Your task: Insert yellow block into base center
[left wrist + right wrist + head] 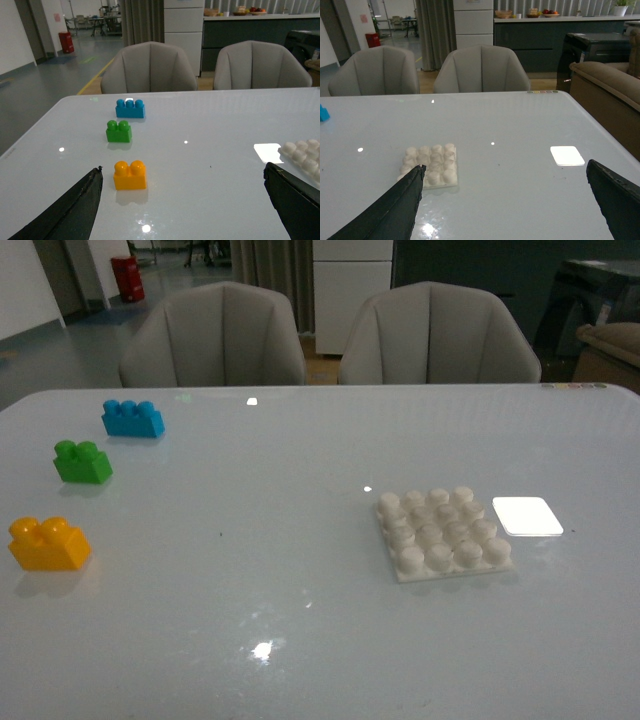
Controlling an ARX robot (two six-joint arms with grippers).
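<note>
The yellow block [49,543] rests on the table at the near left, two studs up; the left wrist view has the yellow block [130,175] just ahead of one finger. My left gripper [183,180] is open and holds nothing, its dark fingers wide apart. The white studded base [442,532] lies right of centre, with no brick on it. From the right wrist the base [430,164] sits beside one finger. My right gripper [505,180] is open and empty too. Neither arm shows in the front view.
A green brick [82,462] and a blue brick [133,419] stand behind the yellow one on the left. A smooth bright white rectangle [527,516] lies right of the base. Two grey chairs [215,338] stand beyond the far table edge.
</note>
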